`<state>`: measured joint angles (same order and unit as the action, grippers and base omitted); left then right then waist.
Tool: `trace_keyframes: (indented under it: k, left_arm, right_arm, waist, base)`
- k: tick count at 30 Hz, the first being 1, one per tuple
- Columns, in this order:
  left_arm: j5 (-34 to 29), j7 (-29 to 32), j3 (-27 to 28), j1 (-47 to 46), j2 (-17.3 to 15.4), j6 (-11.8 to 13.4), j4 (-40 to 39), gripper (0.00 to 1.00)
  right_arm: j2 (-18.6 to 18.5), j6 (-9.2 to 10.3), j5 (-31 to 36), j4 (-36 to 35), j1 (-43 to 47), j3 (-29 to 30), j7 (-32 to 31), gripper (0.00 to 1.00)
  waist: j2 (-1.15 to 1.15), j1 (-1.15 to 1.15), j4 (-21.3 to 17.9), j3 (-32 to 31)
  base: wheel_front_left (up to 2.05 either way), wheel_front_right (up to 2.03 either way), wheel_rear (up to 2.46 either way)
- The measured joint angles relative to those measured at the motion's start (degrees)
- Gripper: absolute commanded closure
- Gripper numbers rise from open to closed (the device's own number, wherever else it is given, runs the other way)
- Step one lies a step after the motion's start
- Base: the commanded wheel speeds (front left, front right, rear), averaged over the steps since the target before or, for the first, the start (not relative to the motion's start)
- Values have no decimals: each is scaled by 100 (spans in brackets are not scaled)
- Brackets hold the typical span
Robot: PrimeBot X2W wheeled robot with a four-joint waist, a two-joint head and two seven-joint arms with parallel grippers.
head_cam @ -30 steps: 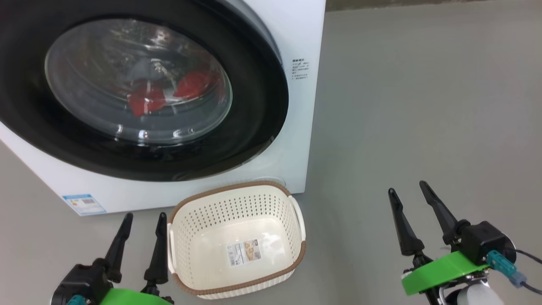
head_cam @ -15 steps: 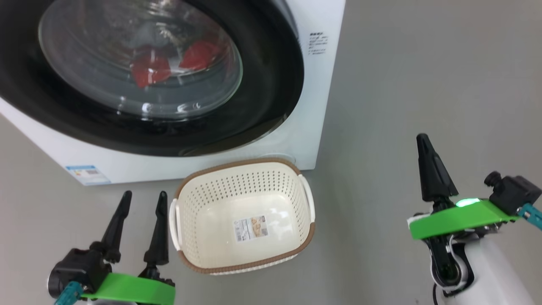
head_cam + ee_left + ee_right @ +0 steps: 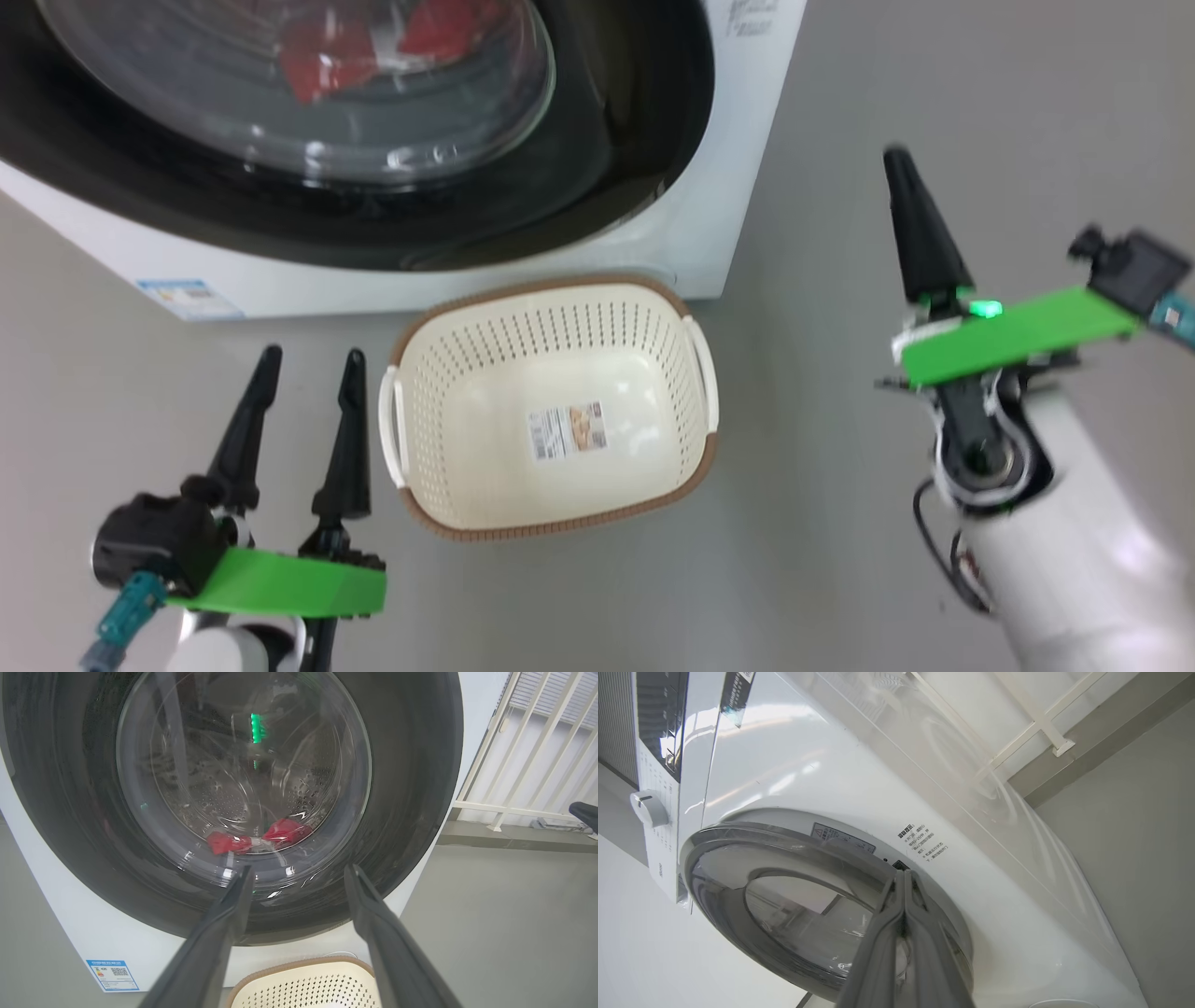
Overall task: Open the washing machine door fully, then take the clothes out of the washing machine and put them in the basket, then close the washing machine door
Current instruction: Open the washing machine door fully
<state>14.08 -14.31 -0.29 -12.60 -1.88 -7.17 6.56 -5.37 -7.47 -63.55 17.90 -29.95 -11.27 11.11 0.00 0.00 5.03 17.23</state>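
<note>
My R hand pinched together, empty, right of washing machine door; L hand spread. Risk: tips skid off glossy rim.

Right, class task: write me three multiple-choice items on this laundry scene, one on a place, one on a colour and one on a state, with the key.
1. Where does the cream-white perforated plastic basket stand?
A. On the grey floor before the big white washing machine
B. On top of the machine
C. On a shelf

2. What colour are the soft fabric clothes behind the round, black-rimmed glass washing machine door?
A. Blue
B. Red
C. Yellow

3. How do the two long dark fingers of the right gripper stand?
A. Spread wide
B. Shut together, holding nothing
C. Clamped on the basket

Key: 1 A, the head view shows it on the floor below the machine. 2 B, red shows through the glass. 3 B, the fingers meet with nothing between them.
</note>
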Motion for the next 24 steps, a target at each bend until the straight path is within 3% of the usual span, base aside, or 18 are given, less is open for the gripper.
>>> trace_keyframes:
  k: [10, 20, 24]
  left_arm:
    - [48, 0, -33, -431, 4, 0, -96, 0]
    - [116, -40, -42, -702, 8, 0, -166, 0]
    - [115, -40, -49, -777, 7, 0, -182, 0]
  right_arm:
    - [-85, 1, -1938, 229, -1191, -57, -1226, 100]
    - [5, 1, -2944, 569, -2230, -68, -2336, 100]
    - [-7, 1, -3033, 593, -2584, -65, -2648, 100]
  waist:
    - [0, 0, 108, 690]
    - [0, 0, 237, 1253]
    - [0, 0, 274, 1445]
  base:
    - [0, 0, 0]
    - [0, 0, 0]
    - [0, 0, 0]
